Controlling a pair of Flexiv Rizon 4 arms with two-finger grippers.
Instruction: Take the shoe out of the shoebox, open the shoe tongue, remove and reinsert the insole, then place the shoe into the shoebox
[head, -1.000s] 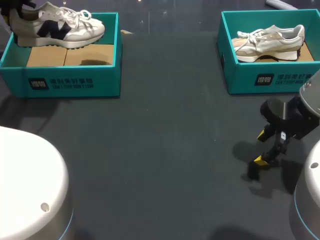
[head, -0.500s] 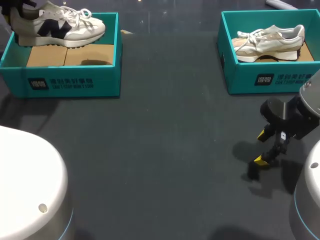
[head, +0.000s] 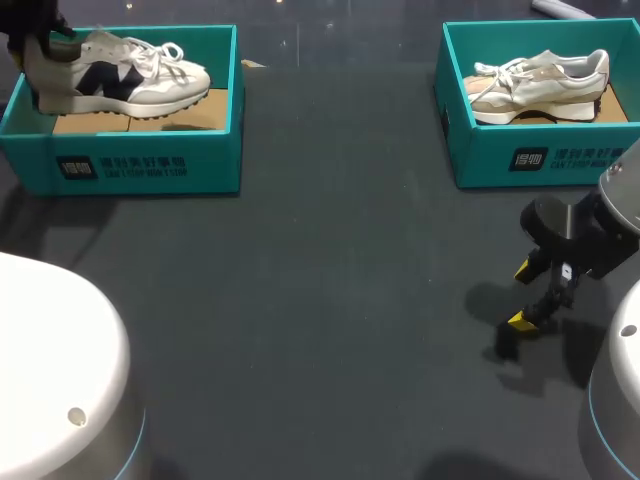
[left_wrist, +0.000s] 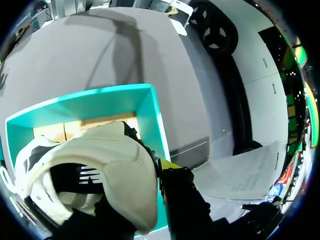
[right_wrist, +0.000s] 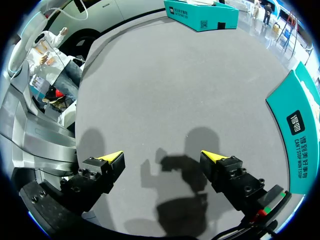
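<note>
At left shoebox (head: 150, 165) | heel of shoe (head: 130, 80) clamped in left hand (head: 38, 45)

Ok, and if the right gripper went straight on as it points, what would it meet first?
Probably the bare table: the right gripper points down at it, fingers open, nothing ahead of them. The teal shoebox lies off to the side, out of that line.

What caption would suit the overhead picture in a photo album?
Left pincer holds a white shoe by its heel over the left box; right pincer hangs open above the table.
</note>
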